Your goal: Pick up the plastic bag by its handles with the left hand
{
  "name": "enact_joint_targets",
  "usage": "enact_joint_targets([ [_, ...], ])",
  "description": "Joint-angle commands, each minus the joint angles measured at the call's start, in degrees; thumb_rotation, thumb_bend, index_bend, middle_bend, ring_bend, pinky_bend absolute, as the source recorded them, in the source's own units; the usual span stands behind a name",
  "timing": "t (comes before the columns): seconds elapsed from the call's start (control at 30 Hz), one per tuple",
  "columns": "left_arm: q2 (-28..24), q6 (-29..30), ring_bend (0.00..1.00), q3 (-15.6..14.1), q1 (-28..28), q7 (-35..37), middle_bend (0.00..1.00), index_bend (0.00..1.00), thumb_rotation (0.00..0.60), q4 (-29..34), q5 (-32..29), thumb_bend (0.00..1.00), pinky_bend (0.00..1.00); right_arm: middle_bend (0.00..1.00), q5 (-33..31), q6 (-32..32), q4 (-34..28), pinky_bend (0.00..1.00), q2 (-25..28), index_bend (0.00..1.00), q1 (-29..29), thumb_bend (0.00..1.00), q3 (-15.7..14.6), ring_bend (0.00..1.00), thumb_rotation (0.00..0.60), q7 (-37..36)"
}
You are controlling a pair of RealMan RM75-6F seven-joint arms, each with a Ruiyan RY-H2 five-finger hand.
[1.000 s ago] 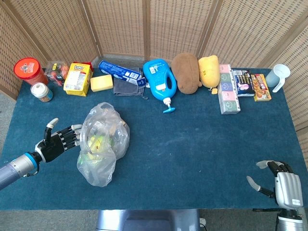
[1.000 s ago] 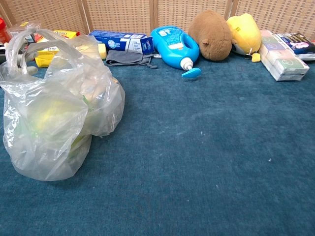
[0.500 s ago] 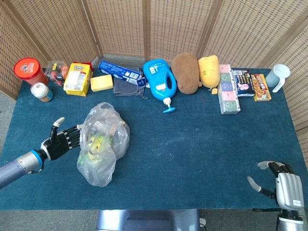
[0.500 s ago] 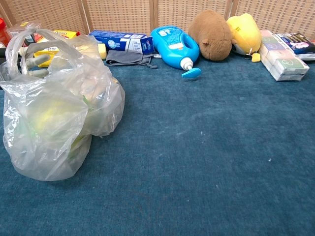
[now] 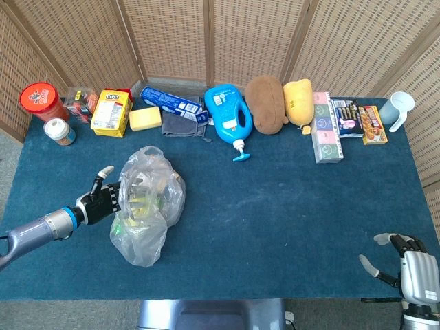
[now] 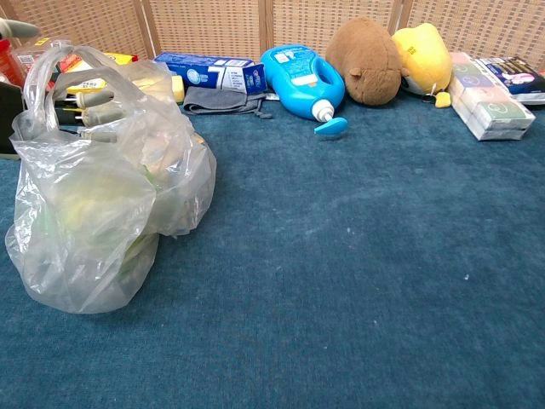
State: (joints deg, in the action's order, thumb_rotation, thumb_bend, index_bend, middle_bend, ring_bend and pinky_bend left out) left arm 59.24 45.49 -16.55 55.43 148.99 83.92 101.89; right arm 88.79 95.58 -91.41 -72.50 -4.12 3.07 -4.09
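The clear plastic bag holds yellow and green items and sits at the left of the blue table; in the chest view the plastic bag fills the left side. Its handles stand up in loops at the top. My left hand is at the bag's left side, thumb raised, fingers stretched out straight. In the chest view its fingers reach through the handle loops without closing on them. My right hand hovers over the table's near right corner, fingers apart, holding nothing.
Along the back edge stand a red-lidded jar, a small white jar, a yellow box, a blue detergent bottle, two plush toys, snack boxes and a cup.
My left hand has moved right, from beside the bag into its handle loops, pushing the handles a little. The right hand has shifted slightly right at the frame edge.
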Motion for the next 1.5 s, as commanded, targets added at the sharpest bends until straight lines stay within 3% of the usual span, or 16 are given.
enact_joint_targets([
  [0.03,-0.3,-1.0,0.16,0.5,1.9,-0.9,0.27,0.23,0.0,1.5,-0.7,0.25,0.23,0.48,0.4,0.1,0.2,0.27,0.1,0.43,0.0,0.24,0.0,0.4,0.174,-0.2],
  [0.3,-1.1,-1.9,0.16,3.3,3.9,-2.5,0.27,0.23,0.0,5.0,-5.5,0.25,0.24,0.48,0.4,0.9,0.5,0.27,0.2,0.43,-0.7,0.25,-0.1,0.4,0.172,-1.0],
  [0.63,1.1,-0.9,0.16,6.5,2.4,-4.0,0.27,0.23,0.0,5.8,-9.9,0.26,0.24,0.48,0.5,1.4,0.5,0.27,0.4,0.43,-1.1,0.24,0.0,0.4,0.175,-1.3],
  [1.17,-2.8,0.8,0.16,6.7,-0.4,-5.1,0.27,0.23,0.0,6.9,-9.8,0.27,0.25,0.48,0.4,1.3,0.7,0.28,0.5,0.43,-1.4,0.24,0.0,0.4,0.17,-1.8],
  [1.37,-3.1,4.0,0.18,6.4,-2.7,-1.9,0.27,0.23,0.0,5.7,-8.2,0.27,0.31,0.48,0.2,1.3,1.1,0.28,0.5,0.43,-1.5,0.25,0.1,0.4,0.171,-2.2],
  [1.5,-2.2,2.5,0.23,6.5,-2.7,-0.6,0.27,0.23,0.0,4.3,-8.6,0.28,0.35,0.48,0.1,1.0,1.3,0.28,0.5,0.43,-1.5,0.25,0.1,0.4,0.17,-2.5],
])
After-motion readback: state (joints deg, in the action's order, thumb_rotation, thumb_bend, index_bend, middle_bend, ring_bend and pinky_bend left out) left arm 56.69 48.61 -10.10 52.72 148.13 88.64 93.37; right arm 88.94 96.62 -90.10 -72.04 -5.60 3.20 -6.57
